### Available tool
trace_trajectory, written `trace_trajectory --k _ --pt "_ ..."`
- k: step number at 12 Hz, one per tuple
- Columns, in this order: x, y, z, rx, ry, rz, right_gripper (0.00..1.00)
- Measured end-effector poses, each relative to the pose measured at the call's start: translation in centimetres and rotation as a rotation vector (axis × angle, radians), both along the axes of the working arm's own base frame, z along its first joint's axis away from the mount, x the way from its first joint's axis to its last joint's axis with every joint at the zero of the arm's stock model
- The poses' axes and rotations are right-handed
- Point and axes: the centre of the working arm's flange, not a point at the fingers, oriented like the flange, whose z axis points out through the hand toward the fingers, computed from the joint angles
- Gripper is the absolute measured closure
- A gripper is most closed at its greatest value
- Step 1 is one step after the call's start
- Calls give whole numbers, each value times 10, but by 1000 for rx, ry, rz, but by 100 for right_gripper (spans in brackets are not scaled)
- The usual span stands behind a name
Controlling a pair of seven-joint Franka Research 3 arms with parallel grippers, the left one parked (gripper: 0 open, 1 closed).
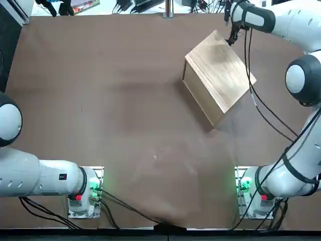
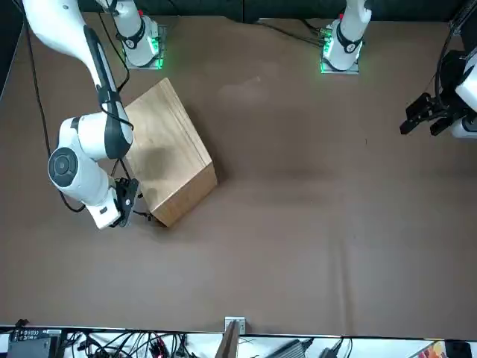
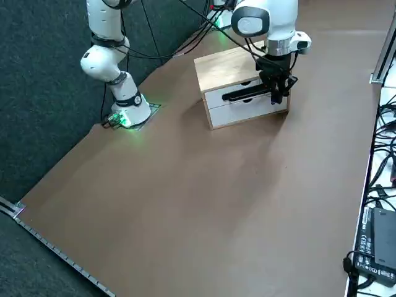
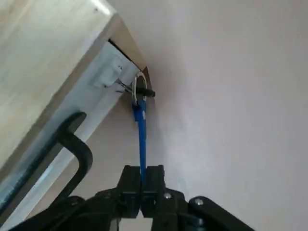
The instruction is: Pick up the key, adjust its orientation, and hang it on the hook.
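Here the right gripper (image 4: 144,169) has its jaws closed on a slim blue tag (image 4: 142,134), whose metal ring (image 4: 135,89) is right at the black-tipped hook (image 4: 148,92) by the corner of the box; a tiny silvery piece (image 4: 124,86) shows beside that ring, and whether it's the key or part of the hook, I cannot tell. Out from there, we've got a black drawer handle (image 4: 77,144) near the jaws and white drawer fronts (image 3: 247,110) on the wooden drawer box (image 1: 220,75), sitting askew on the table (image 1: 115,100) in the top view's upper right.
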Motion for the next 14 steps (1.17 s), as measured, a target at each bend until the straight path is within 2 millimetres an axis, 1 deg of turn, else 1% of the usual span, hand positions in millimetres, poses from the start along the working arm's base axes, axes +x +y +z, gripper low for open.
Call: trace_trajectory --k 9,14 --pt "-5 -1 -9 -4 25 6 96" --pt "-6 -1 -10 -5 32 15 96"
